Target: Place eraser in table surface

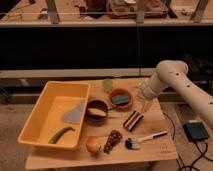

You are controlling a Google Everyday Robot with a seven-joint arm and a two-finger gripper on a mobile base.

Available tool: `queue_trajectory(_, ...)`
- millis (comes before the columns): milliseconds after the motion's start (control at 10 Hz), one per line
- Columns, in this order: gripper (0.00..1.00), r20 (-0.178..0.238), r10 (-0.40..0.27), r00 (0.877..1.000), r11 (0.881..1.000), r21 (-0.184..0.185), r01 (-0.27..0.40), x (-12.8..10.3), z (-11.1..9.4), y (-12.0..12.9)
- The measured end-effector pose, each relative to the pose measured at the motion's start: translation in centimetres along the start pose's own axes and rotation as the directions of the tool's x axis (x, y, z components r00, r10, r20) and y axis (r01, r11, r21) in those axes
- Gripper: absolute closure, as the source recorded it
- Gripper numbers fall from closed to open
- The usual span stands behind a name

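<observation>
The eraser point(133, 120), a small block with dark, white and reddish stripes, lies flat on the tan table surface point(155, 152), right of centre. My gripper point(144, 106) hangs from the white arm that reaches in from the right. It points down. I cannot tell whether it touches the eraser.
A yellow tray point(37, 117) on the left holds a grey wedge and a green pod. Nearby are an orange bowl with a blue-green pad point(120, 98), a dark bowl point(97, 111), a green cup point(108, 85), an apple point(92, 144), a brown bumpy wedge point(113, 141) and a brush point(145, 139).
</observation>
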Motion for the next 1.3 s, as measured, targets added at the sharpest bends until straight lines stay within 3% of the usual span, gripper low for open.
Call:
queue_trajectory(300,0.22,-0.014,-0.001,1.0,1.0,-0.001,0.001,0.1,0.0,0.2)
queue_trajectory(500,0.22,-0.073,-0.036,0.997,0.999,0.02,0.037,-0.3,0.7,0.9)
queue_trajectory(700,0.22,-0.132,-0.122,0.984,0.992,0.02,0.126,-0.8,2.5,3.3)
queue_trajectory(900,0.22,-0.165,-0.172,0.971,0.985,-0.019,0.171,-1.1,3.5,4.1)
queue_trajectory(1300,0.22,-0.232,-0.214,0.949,0.975,-0.107,0.193,-0.7,6.9,5.2)
